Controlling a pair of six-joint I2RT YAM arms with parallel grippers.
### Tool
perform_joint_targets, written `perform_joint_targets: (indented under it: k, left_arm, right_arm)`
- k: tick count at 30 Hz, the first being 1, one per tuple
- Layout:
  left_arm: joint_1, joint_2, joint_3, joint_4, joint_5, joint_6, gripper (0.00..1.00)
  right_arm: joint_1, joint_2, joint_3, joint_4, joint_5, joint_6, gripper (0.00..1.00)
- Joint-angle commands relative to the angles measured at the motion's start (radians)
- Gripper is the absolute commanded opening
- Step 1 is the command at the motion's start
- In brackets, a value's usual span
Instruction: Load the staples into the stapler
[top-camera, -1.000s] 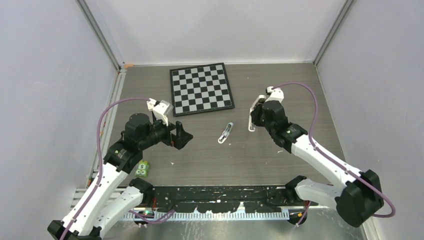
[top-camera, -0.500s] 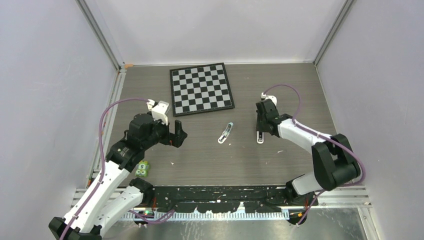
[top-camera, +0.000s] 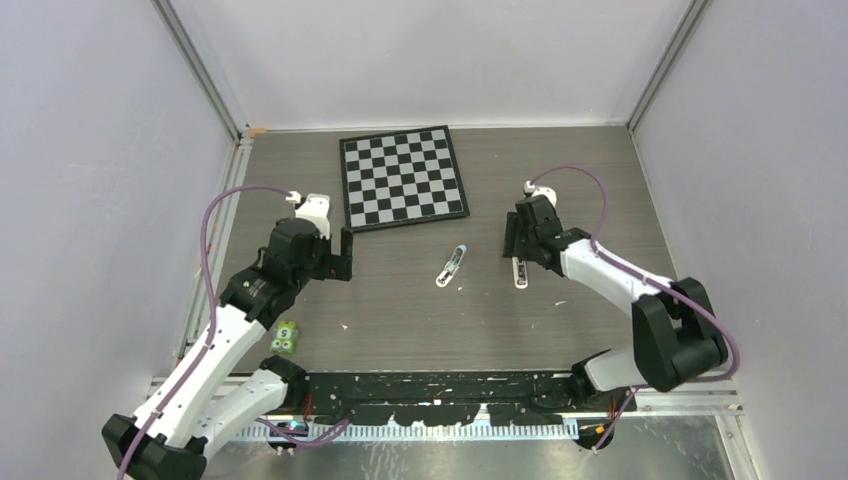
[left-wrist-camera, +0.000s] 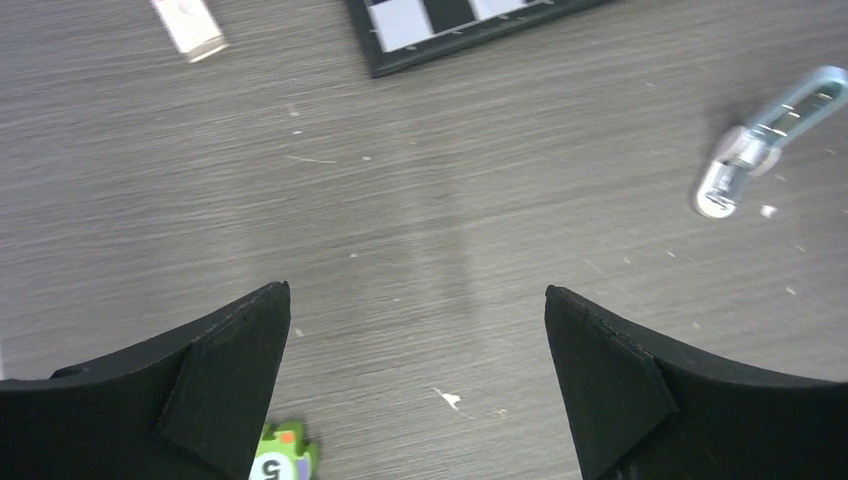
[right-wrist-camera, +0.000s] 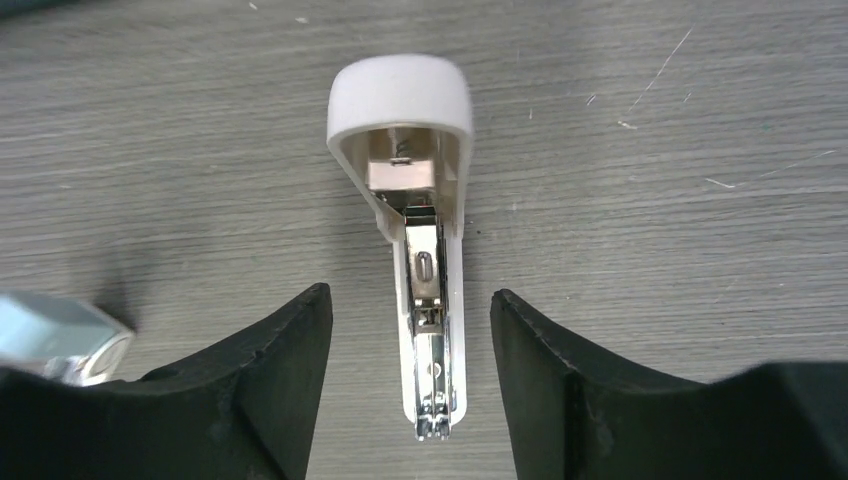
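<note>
**Stapler (right-wrist-camera: 418, 230) under right gripper (right-wrist-camera: 410, 305), staples (left-wrist-camera: 188, 25) nearer left gripper (left-wrist-camera: 415, 300)**

The right gripper hangs part-open over the stapler, gripping nothing. The stapler lies on the table, metal channel showing, its long axis running near to far along the gap between the fingers. The staples lie far left, just beside the chessboard (left-wrist-camera: 450, 25) corner, nearer the left gripper, which is spread wide and empty

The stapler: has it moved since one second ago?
Yes. The stapler went slightly right and toward the near edge, farther from the chessboard.

Stapler (top-camera: 519, 272) — apparently at right gripper (top-camera: 516, 248)
</note>
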Motion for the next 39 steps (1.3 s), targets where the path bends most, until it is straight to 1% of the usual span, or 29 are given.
perform_joint_targets:
  k: [1,3,5,7,9,10,11,14,20,22,25,26,30,31,39]
  left_arm:
    - [0.023,0.06,0.094,-0.014,-0.217,-0.025,1.0]
    - [0.057,0.097,0.102,0.023,-0.243,-0.04,1.0]
    - [0.108,0.145,0.113,0.077,-0.237,-0.054,1.0]
    - [0.182,0.217,0.141,0.097,-0.212,-0.075,1.0]
    - [0.245,0.284,0.185,0.093,-0.173,-0.093,0.99]
    - [0.27,0.318,0.206,0.095,-0.147,-0.094,0.99]
    - [0.292,0.352,0.227,0.096,-0.129,-0.094,0.98]
    - [0.334,0.453,0.273,0.118,-0.104,-0.096,0.97]
    - [0.422,0.647,0.328,0.228,-0.018,-0.121,0.95]
    - [0.434,0.72,0.367,0.236,-0.026,-0.11,0.93]
    - [0.442,0.827,0.431,0.233,-0.079,-0.096,0.9]
    - [0.447,0.856,0.45,0.231,-0.089,-0.1,0.89]
    - [0.466,0.965,0.519,0.235,-0.045,-0.115,0.84]
    - [0.488,0.989,0.539,0.231,-0.039,-0.112,0.83]
    - [0.515,1.163,0.672,0.185,-0.03,-0.112,0.73]
  right_arm:
    - [-0.003,-0.138,0.026,-0.037,-0.026,0.028,0.66]
    - [-0.003,-0.192,0.018,-0.061,-0.058,0.045,0.68]
    - [-0.003,-0.254,-0.001,-0.063,-0.103,0.06,0.76]
    - [-0.002,-0.304,-0.022,-0.059,-0.129,0.069,0.82]
    - [-0.003,-0.354,-0.032,-0.062,-0.151,0.066,0.9]
    - [-0.003,-0.378,-0.031,-0.069,-0.159,0.062,0.96]
    - [-0.002,-0.402,-0.029,-0.072,-0.169,0.054,0.99]
    - [-0.002,-0.475,-0.021,-0.079,-0.191,0.051,1.0]
    - [-0.002,-0.588,-0.011,-0.086,-0.244,0.073,1.0]
    - [-0.002,-0.627,-0.019,-0.09,-0.245,0.074,1.0]
    - [-0.002,-0.671,-0.029,-0.084,-0.242,0.075,1.0]
    - [-0.002,-0.678,-0.028,-0.083,-0.242,0.073,1.0]
    - [-0.001,-0.683,-0.001,-0.125,-0.236,0.047,1.0]
    - [-0.002,-0.687,0.003,-0.134,-0.23,0.041,1.0]
    - [-0.001,-0.683,-0.004,-0.105,-0.221,0.035,1.0]
